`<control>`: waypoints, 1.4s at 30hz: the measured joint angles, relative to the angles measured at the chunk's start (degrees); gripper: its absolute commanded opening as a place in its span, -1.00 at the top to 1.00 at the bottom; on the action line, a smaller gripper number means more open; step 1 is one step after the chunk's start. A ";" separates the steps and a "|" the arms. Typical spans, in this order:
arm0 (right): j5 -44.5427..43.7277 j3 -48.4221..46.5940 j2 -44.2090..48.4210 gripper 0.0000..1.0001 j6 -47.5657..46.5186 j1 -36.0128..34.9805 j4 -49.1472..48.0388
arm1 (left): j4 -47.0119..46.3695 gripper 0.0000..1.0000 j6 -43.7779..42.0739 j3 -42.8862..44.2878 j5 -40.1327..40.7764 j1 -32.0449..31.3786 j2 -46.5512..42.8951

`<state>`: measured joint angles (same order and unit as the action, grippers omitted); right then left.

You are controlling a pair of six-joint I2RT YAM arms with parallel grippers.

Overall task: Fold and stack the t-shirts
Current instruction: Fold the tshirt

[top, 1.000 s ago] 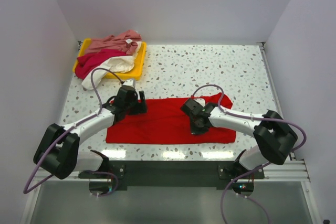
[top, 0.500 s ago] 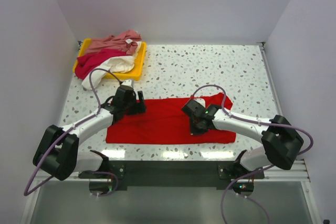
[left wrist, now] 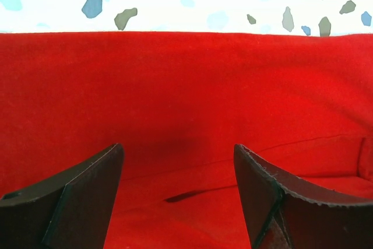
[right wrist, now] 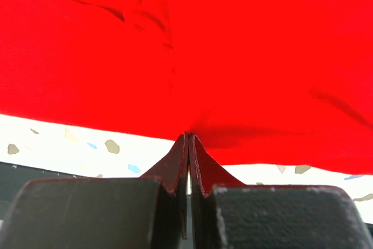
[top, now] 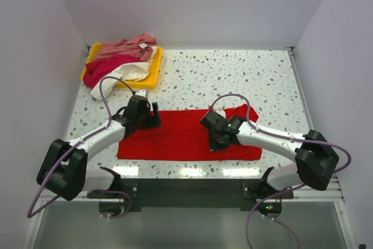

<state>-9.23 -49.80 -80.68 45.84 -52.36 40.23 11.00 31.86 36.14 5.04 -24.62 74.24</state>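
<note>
Right gripper [right wrist: 188,137] jaws are pinching red t-shirt [top: 175,138] hem by near edge of tabletop [top: 233,80]. Left gripper [left wrist: 178,150] jaws are hanging open. Advise lifting hem evenly.

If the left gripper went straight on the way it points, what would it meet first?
The left gripper would likely meet the red t-shirt first; depth is unclear.

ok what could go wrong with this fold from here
1. The right gripper is shut on only the edge of the red t-shirt; such a thin pinch could slip free once it lifts.
2. The left gripper hangs open over the cloth, holding nothing; if the right side pulls alone, the shirt may drag and bunch instead of folding squarely.
</note>
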 measured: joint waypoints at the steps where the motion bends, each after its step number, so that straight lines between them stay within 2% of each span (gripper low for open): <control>1: 0.00 0.00 0.35 1.00 0.09 -0.09 0.31 | 0.02 -0.62 -0.02 0.00 -0.11 0.13 0.00; 12: 1.07 0.00 3.96 1.00 0.96 -0.63 2.14 | 0.17 -0.62 -1.31 0.68 -0.44 1.18 0.76; 14: 1.33 0.00 3.93 0.65 1.11 -0.66 2.51 | 0.24 -0.62 -1.46 0.76 -0.50 1.40 0.87; 15: 1.36 0.00 3.93 0.28 1.25 -0.68 2.62 | 0.26 -0.62 -1.49 0.83 -0.55 1.53 0.90; 19: 0.42 -0.59 3.21 -0.21 1.05 -0.76 3.56 | 0.39 -0.63 -1.51 1.57 -0.57 2.14 1.11; 23: -2.47 -5.18 0.00 -0.27 -0.96 1.51 5.35 | -0.15 -0.63 -1.53 3.56 -0.55 2.99 2.86; 32: -2.99 -11.15 -1.53 -0.27 -9.88 24.74 -0.07 | -2.05 -0.63 -1.75 4.35 -0.63 10.51 7.58; 42: 1.57 -13.90 -10.23 -0.18 -15.47 38.80 -6.23 | -4.94 -0.63 -3.50 3.41 -2.16 16.44 9.18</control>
<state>-7.66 -63.70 -90.91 30.37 -13.56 34.00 6.07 28.36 39.55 2.87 -8.19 83.42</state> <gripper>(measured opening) 0.607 0.814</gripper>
